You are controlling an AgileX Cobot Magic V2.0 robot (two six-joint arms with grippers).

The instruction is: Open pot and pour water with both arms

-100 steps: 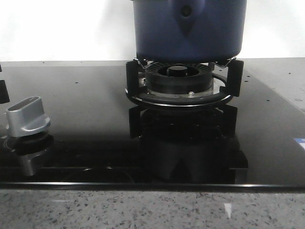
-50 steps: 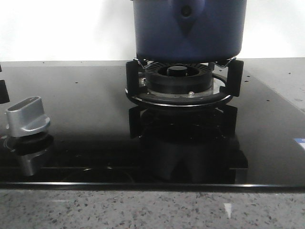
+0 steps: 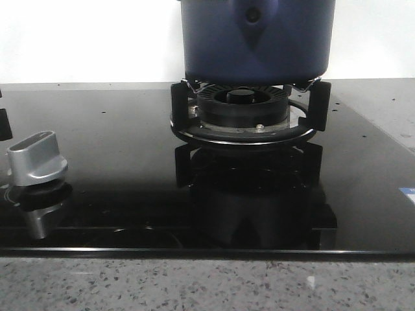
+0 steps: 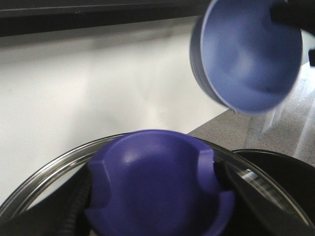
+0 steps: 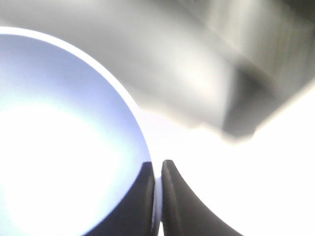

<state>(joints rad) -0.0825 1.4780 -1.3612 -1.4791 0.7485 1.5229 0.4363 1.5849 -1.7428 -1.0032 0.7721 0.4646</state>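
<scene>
Front view frames are filled mostly by a black glass cooktop (image 3: pixel 117 155), at whose far edge, right of centre, the pot (image 3: pixel 259 39) is seen standing on the burner ring (image 3: pixel 245 116); its top is cut off, so the opening cannot be checked there. A silver control knob (image 3: pixel 37 157) is set near the cooktop's left edge, well apart from the burner.

In the left wrist view a glass lid (image 4: pixel 44 177) with a purple knob (image 4: pixel 157 187) is seen held in the left gripper (image 4: pixel 157 191), the jaws spread wide, gripping the knob's two sides. Beyond it a blue bowl (image 4: pixel 248 54) is tilted on its side.

In the right wrist view the right gripper (image 5: pixel 157 196) is seen pinching the bowl's rim, the jaws nearly together with the thin wall between them.

The lid is judged to be already lifted off, so the opening step is taken as done. The bowl is tipped as for pouring, though no water can be made out; whether pouring is finished cannot be told.
</scene>
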